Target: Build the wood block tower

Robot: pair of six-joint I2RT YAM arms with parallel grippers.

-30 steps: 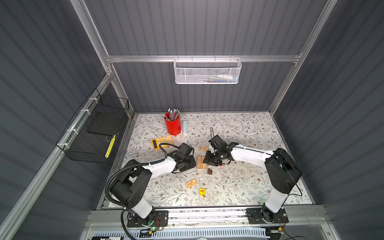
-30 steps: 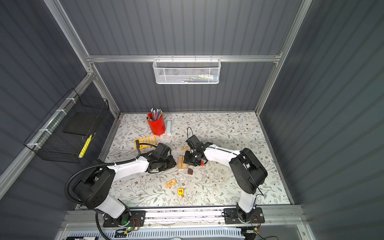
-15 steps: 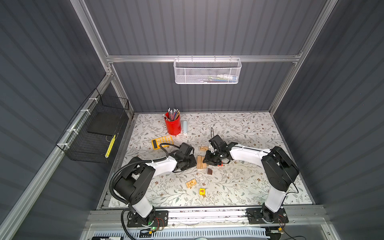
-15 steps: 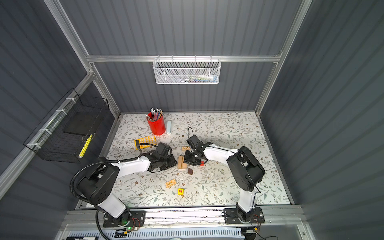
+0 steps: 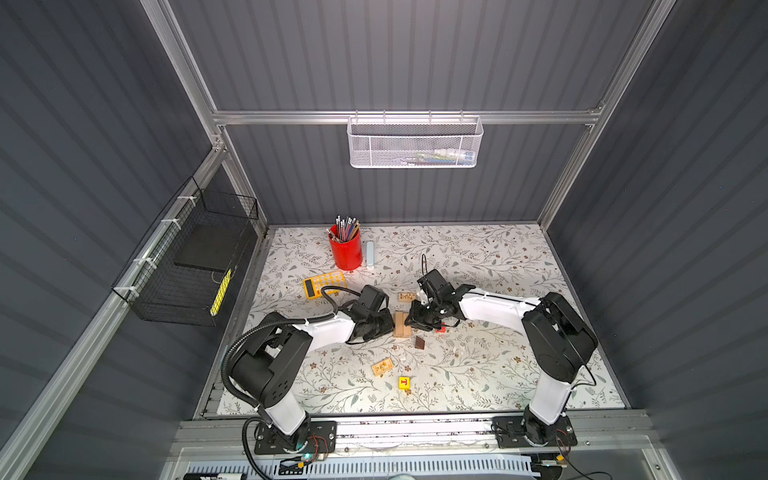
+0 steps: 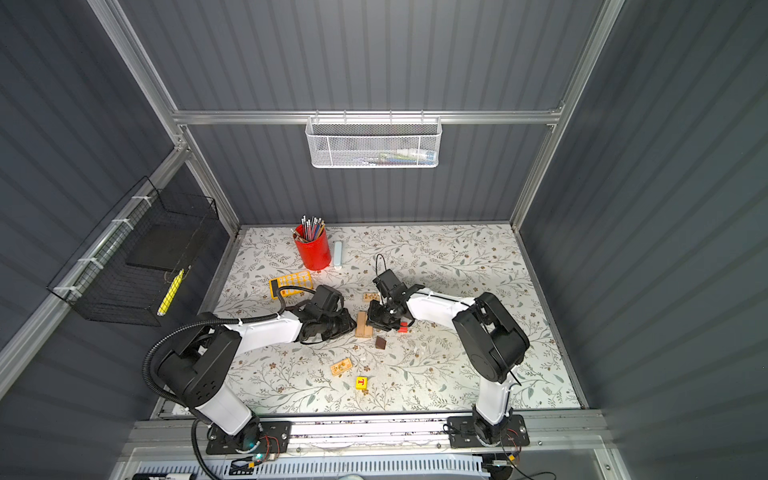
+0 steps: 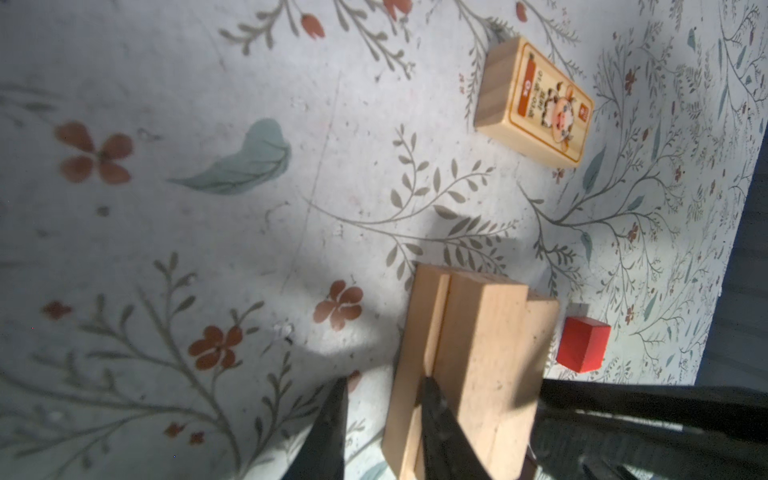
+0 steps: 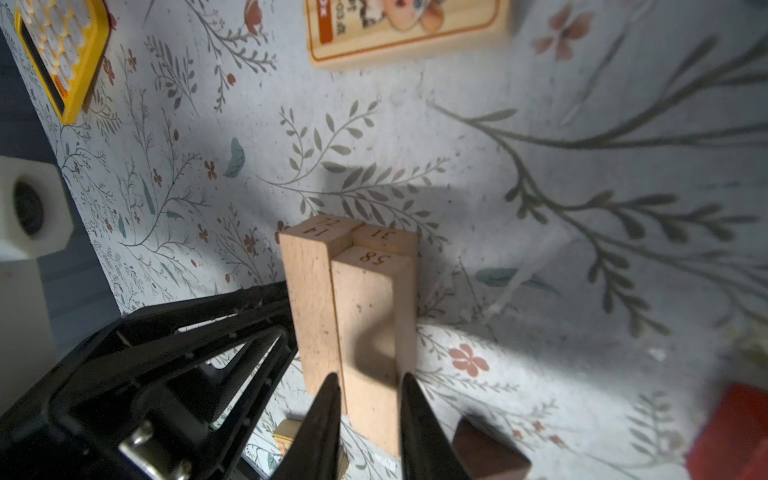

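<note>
Three tan planks (image 5: 402, 324) lie bunched mid-table, one stacked on another (image 8: 365, 316). My right gripper (image 8: 369, 376) straddles the top plank, its fingers against both sides. My left gripper (image 7: 383, 382) meets the bunch (image 7: 478, 353) from the opposite side. One left finger rests at a seam between planks, and the other stands off over the table, so the jaws are apart. Loose nearby are a red cube (image 5: 440, 329), a dark brown wedge (image 5: 419, 342), a yellow cube (image 5: 404, 382) and two printed blocks (image 5: 406, 296) (image 5: 382, 367).
A yellow calculator (image 5: 324, 284) lies behind my left arm. A red pencil cup (image 5: 345, 249) and a pale blue stick (image 5: 370, 252) stand at the back. A black wire basket (image 5: 195, 266) hangs on the left wall and a white mesh basket (image 5: 415, 143) on the back wall.
The right jaws have narrowed onto the top plank. Both arms have stayed almost where they were beside the planks.
</note>
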